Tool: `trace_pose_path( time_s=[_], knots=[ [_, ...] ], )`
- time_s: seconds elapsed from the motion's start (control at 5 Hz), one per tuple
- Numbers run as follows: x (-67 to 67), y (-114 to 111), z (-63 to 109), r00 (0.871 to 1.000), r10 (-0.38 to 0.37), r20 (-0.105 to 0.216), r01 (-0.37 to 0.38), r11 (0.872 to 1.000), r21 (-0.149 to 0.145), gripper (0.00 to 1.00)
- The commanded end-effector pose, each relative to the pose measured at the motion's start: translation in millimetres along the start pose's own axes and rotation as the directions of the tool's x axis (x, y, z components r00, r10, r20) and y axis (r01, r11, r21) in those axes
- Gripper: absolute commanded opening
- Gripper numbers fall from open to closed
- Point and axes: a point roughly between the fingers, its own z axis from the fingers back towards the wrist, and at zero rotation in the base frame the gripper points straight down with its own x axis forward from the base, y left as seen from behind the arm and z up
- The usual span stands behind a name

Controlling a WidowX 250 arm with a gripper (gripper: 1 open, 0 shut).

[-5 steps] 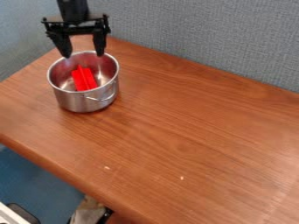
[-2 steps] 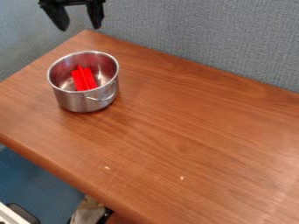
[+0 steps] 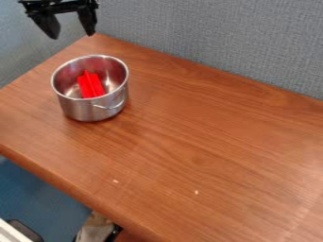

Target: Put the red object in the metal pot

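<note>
Brown wooden tabletop (image 3: 190,132) before a grey textured wall, bearing a small round shiny steel pot (image 3: 91,88) near its far left corner. Bright red ridged plastic stick (image 3: 91,85) lying inside the pot. Black two-fingered gripper (image 3: 60,18) at upper left, above and beyond the pot, fingers spread wide, holding nothing.

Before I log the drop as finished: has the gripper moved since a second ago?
Yes. The gripper, open and empty, has gone up and left in the picture, away from the metal pot, which keeps its place with the red object inside.

Wooden table (image 3: 214,132), grey textured wall (image 3: 240,38)
</note>
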Motion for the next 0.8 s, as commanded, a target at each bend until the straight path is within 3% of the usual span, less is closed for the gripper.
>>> trace_pose_path(
  time_s=[0.0, 0.6],
  knots=[
    [11.9, -4, 11.6, 0.999, 0.008, 0.05, -0.009, 1.0, 0.026, 1.0],
    [29.3, -14, -7.0, 1.0, -0.026, -0.007, 0.026, 1.0, -0.003, 1.0]
  ],
)
